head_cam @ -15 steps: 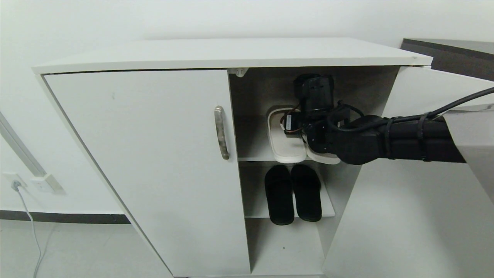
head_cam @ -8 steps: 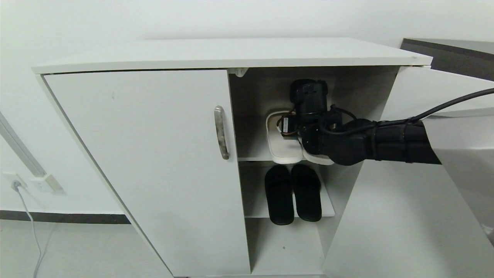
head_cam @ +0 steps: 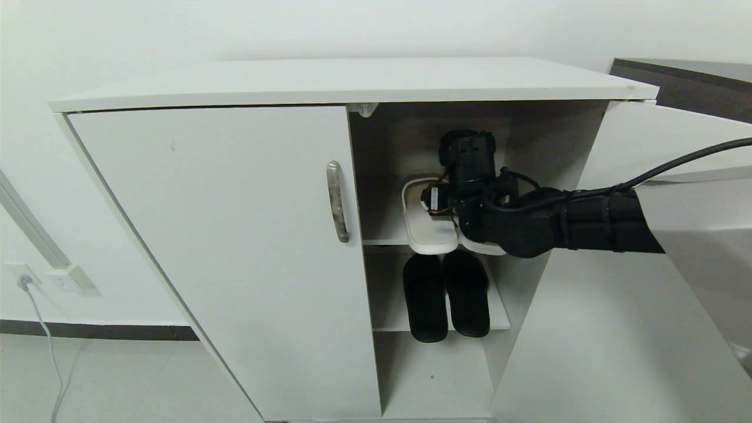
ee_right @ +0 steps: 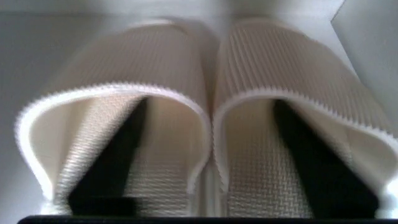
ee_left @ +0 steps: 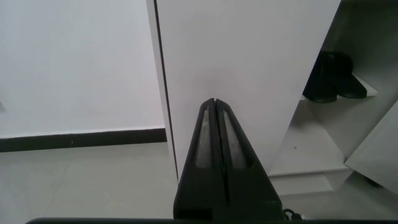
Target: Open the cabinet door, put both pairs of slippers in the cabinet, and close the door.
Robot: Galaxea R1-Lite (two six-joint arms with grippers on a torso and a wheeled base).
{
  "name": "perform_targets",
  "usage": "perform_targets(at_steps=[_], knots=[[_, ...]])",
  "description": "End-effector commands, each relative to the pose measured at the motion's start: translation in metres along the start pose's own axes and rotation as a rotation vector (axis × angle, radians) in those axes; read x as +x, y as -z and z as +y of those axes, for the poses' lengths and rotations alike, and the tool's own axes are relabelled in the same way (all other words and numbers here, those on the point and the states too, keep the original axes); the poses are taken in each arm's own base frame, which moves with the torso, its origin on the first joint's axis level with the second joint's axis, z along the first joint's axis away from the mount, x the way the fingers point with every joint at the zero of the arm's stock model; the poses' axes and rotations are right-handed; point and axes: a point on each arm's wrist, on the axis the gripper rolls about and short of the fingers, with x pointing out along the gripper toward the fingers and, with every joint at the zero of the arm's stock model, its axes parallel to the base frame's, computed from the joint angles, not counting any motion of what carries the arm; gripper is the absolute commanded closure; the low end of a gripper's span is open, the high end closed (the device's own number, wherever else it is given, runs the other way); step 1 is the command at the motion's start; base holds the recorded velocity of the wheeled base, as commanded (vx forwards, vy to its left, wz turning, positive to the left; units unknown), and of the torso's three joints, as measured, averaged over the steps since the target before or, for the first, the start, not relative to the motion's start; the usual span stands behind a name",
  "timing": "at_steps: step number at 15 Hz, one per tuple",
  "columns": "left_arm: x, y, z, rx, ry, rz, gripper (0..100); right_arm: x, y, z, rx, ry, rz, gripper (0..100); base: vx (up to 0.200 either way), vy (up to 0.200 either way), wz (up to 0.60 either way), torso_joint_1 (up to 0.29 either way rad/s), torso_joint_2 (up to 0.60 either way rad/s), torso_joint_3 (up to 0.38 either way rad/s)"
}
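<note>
Cabinet shelf (head_cam: 383,232): pincer (ee_right: 211,165) grips white slippers (head_cam: 426,230).

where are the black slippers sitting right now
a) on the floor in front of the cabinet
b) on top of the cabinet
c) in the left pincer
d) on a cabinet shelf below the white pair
d: the black slippers lie side by side on the shelf just under the white slippers.
</note>
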Motion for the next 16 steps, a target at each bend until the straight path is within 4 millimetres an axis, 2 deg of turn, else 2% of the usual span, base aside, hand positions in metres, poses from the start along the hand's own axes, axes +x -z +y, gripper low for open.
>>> perform_targets(at_steps=[1, 4, 5, 11, 12, 16], knots=[[0.0, 0.0, 0.0, 0.0, 0.0, 0.001, 100, -0.016, -0.009, -0.007, 0.0, -0.013, -0.001, 0, 0.0, 0.0, 0.0, 0.0, 0.0, 0.0], [0.0, 0.0, 0.0, 0.0, 0.0, 0.0, 100, -0.038, -0.015, -0.013, 0.001, -0.029, -0.006, 0, 0.0, 0.0, 0.0, 0.0, 0.0, 0.0], [0.0, 0.0, 0.0, 0.0, 0.0, 0.0, 100, -0.054, -0.015, -0.016, 0.003, -0.047, -0.012, 0, 0.0, 0.0, 0.0, 0.0, 0.0, 0.0], [0.0, 0.0, 0.0, -0.002, 0.001, 0.0, 100, -0.116, 0.005, -0.023, -0.007, -0.181, -0.025, 0, 0.0, 0.0, 0.0, 0.0, 0.0, 0.0], [0.0, 0.0, 0.0, -0.002, 0.001, 0.001, 100, -0.124, 0.01, -0.025, -0.009, -0.21, -0.022, 100, 0.0, 0.0, 0.0, 0.0, 0.0, 0.0], [0.0, 0.0, 0.0, -0.002, 0.001, 0.0, 100, -0.14, 0.038, -0.023, -0.041, -0.296, -0.04, 100, 0.0, 0.0, 0.0, 0.0, 0.0, 0.0]])
